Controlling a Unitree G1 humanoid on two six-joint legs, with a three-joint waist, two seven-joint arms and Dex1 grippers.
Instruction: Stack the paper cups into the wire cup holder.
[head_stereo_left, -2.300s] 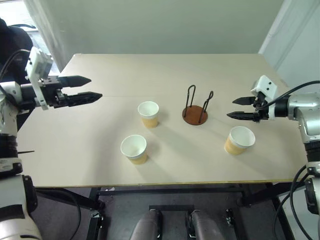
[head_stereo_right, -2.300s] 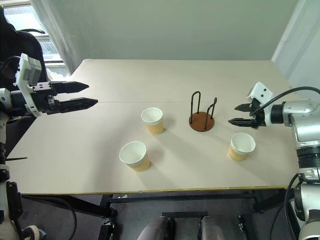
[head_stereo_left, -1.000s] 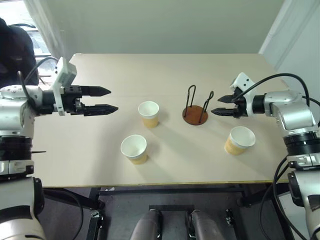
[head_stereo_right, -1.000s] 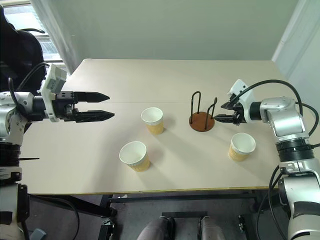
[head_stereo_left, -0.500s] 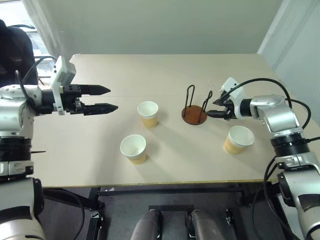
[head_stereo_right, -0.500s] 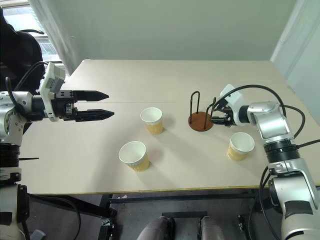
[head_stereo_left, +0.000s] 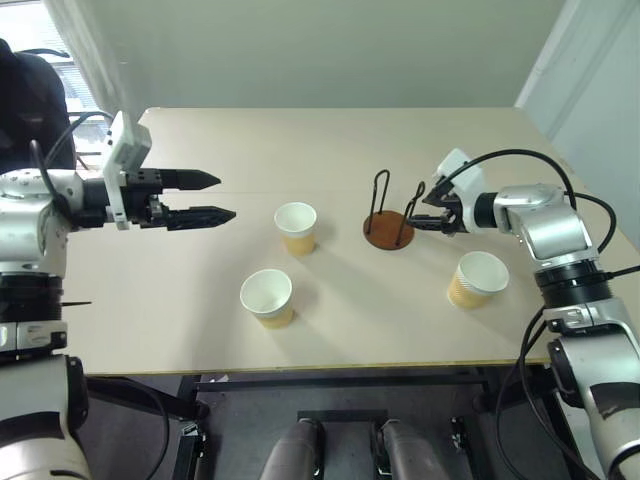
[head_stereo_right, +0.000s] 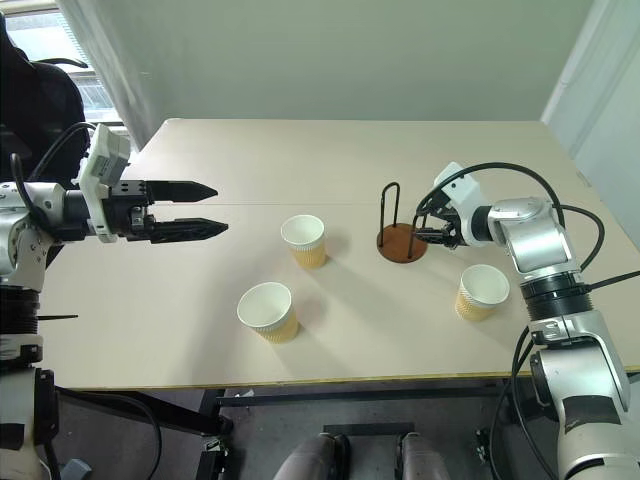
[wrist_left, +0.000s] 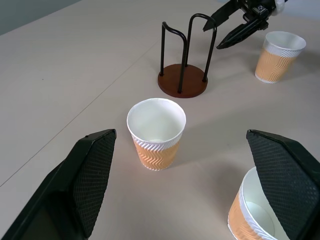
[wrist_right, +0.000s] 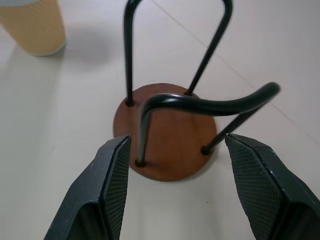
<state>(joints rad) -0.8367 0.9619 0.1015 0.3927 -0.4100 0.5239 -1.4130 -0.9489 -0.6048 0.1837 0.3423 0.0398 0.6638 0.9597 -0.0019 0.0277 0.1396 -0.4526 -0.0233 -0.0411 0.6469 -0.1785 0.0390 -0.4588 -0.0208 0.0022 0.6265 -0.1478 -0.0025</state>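
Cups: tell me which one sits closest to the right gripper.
The cup on the robot's right of the holder, just nearer the robot than the right gripper; the other two stand to the robot's left of the holder.

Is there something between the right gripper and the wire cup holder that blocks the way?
No, nothing visible does. The right gripper, jaws open, is right beside the wire cup holder, facing its nearer wire loop, with only bare table under the gap. The three paper cups all stand off to the sides.
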